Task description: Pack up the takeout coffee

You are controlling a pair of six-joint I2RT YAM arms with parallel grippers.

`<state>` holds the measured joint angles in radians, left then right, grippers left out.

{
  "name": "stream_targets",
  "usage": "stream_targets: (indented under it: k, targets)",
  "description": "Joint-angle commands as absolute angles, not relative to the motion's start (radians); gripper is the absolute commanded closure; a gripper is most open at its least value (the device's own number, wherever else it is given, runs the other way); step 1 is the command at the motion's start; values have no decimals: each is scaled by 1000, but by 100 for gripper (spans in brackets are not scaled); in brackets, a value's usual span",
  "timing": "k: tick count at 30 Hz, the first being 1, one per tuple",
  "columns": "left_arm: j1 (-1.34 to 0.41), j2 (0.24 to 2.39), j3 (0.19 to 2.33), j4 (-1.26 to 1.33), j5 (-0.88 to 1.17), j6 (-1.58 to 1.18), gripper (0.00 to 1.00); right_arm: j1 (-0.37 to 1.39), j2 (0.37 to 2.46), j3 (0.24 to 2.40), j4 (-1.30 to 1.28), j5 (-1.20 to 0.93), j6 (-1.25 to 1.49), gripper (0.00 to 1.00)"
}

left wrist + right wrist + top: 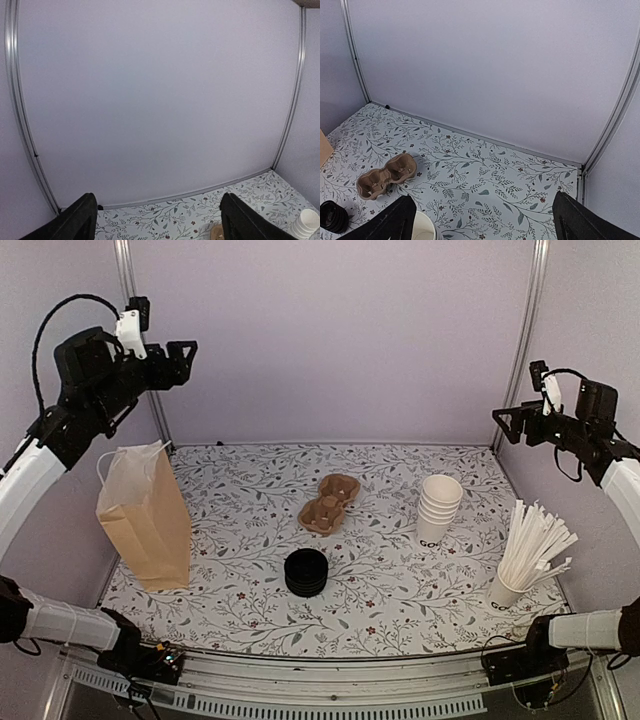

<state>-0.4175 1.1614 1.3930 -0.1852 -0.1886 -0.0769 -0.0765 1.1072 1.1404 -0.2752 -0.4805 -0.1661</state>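
No lidded coffee cup shows in any view. A stack of lidless white cups [440,508] stands right of centre, a stack of black lids [306,572] at the front centre, and a brown two-cup carrier [329,504] in the middle. A brown paper bag [147,515] stands open at the left. My left gripper [188,352] is raised high at the far left, open and empty [157,225]. My right gripper [503,425] is raised high at the far right, open and empty [482,225], above the cup stack [422,227].
A white cup full of white paper-wrapped sticks [530,550] stands at the front right. The floral tabletop [250,490] is walled by pale panels with metal posts [525,340]. In the right wrist view the carrier [386,176] and lids [332,216] lie to the left.
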Motion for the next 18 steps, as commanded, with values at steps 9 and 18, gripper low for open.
stream_targets:
  k: [9, 18]
  targets:
    - [-797, 1329, 1747, -514, -143, -67, 20, 69, 1133, 1187, -307, -735, -287, 1]
    - [-1169, 1470, 1644, -773, -231, -187, 20, 360, 1153, 1183, -516, -754, -536, 4]
